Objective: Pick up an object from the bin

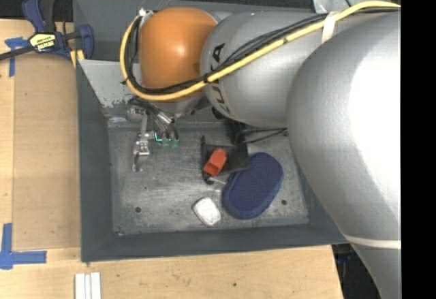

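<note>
Grey metal bin (95, 175): gripper (151, 141) over bare floor near far-left corner, jaws apart, empty.
Nearest obj, small orange-red block (214, 161), lies mid-bin, toward right edge; blue oval pad (253, 185) just beyond.

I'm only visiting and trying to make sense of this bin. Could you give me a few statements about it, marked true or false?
1. A dark blue oval pad lies on the floor of the grey metal bin, toward the view's right. True.
2. A small white rounded lump sits on top of that pad. False: it lies on the bin floor beside the pad, at its left.
3. The gripper hangs over the blue pad. False: it is over bare floor in the bin's left part, apart from the pad.
4. A small red block lies between the gripper and the blue pad. True.
</note>
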`<state>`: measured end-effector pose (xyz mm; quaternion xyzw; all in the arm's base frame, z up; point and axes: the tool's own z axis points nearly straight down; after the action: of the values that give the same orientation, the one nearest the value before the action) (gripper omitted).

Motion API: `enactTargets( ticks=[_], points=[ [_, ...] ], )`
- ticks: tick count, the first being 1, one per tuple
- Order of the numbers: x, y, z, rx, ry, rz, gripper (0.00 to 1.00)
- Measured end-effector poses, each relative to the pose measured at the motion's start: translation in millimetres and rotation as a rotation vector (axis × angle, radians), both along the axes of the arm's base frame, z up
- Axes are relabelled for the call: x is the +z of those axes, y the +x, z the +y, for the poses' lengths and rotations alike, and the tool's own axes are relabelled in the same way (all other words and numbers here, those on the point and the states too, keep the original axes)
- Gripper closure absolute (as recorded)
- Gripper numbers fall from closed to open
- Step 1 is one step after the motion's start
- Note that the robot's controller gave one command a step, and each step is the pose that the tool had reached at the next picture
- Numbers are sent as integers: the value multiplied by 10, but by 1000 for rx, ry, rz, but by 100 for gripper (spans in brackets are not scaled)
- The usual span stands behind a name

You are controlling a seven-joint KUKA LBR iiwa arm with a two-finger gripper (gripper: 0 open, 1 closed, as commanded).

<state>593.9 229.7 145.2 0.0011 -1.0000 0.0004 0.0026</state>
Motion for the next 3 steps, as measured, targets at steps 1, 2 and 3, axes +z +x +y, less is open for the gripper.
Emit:
enactTargets(
  ticks=[1, 2, 3],
  points=[
    [-722, 163, -481, 201, 3, -10, 0],
    [-694, 27, -970, -3, 2, -9, 0],
    [-686, -37, -1777, -30, 1, -12, 0]
  ],
)
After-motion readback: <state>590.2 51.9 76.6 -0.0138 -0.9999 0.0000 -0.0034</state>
